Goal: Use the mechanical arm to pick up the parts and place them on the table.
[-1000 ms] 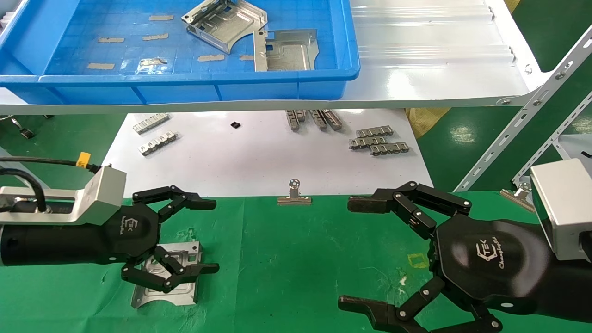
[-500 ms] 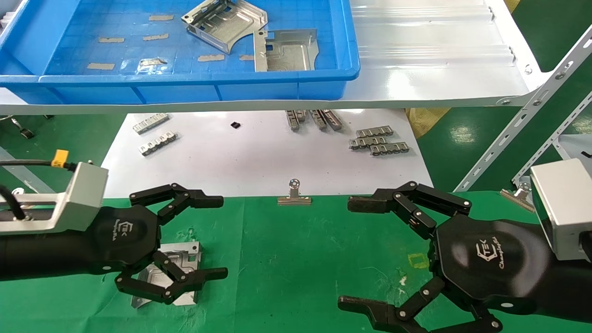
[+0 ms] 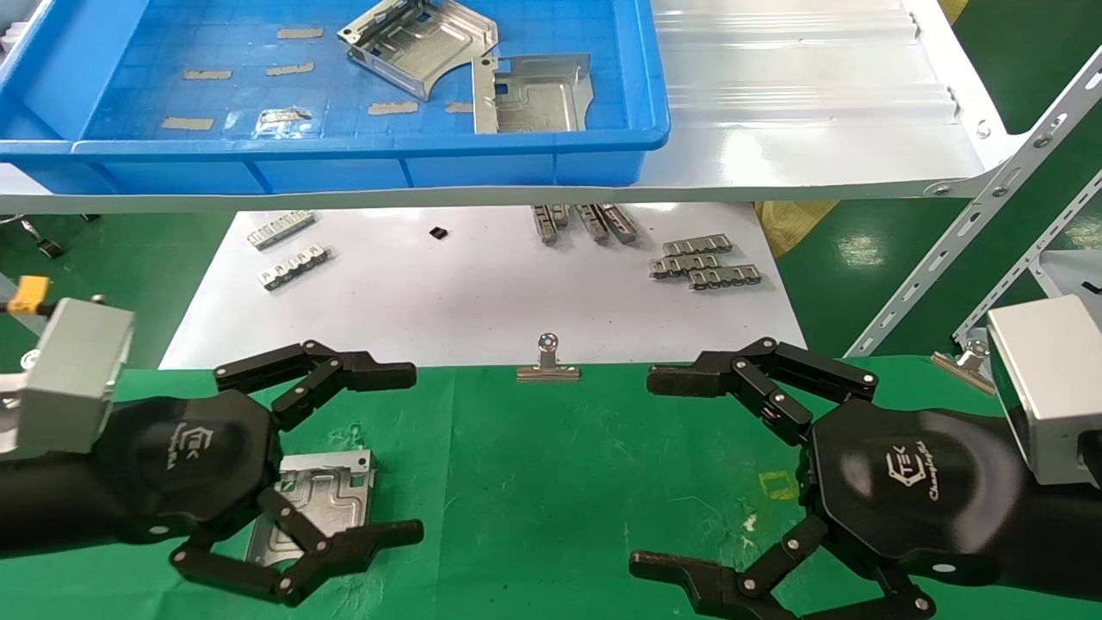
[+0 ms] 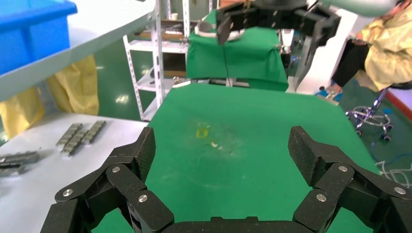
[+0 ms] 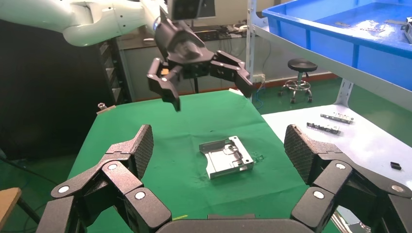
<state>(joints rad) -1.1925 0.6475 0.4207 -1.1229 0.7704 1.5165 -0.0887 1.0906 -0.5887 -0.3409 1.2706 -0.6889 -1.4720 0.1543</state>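
A silvery part (image 3: 323,492) lies flat on the green table (image 3: 551,482) at the left; it also shows in the right wrist view (image 5: 226,157). My left gripper (image 3: 415,455) is open and empty, raised above that part and clear of it. In the right wrist view the left gripper (image 5: 209,87) hangs in the air beyond the plate. My right gripper (image 3: 641,469) is open and empty over the right side of the cloth. Two more parts (image 3: 419,41) (image 3: 531,93) lie in the blue tray (image 3: 362,164) on the upper shelf.
A white board (image 3: 482,284) behind the cloth carries small toothed metal strips (image 3: 704,263) (image 3: 293,265). A binder clip (image 3: 547,362) holds the cloth's far edge. A white shelf (image 3: 801,129) overhangs the board. A slotted metal rack post (image 3: 973,232) stands at the right.
My left arm has drawn back towards the left and lifted, its open fingers coming off the part, which stays on the cloth. The right arm has not moved.
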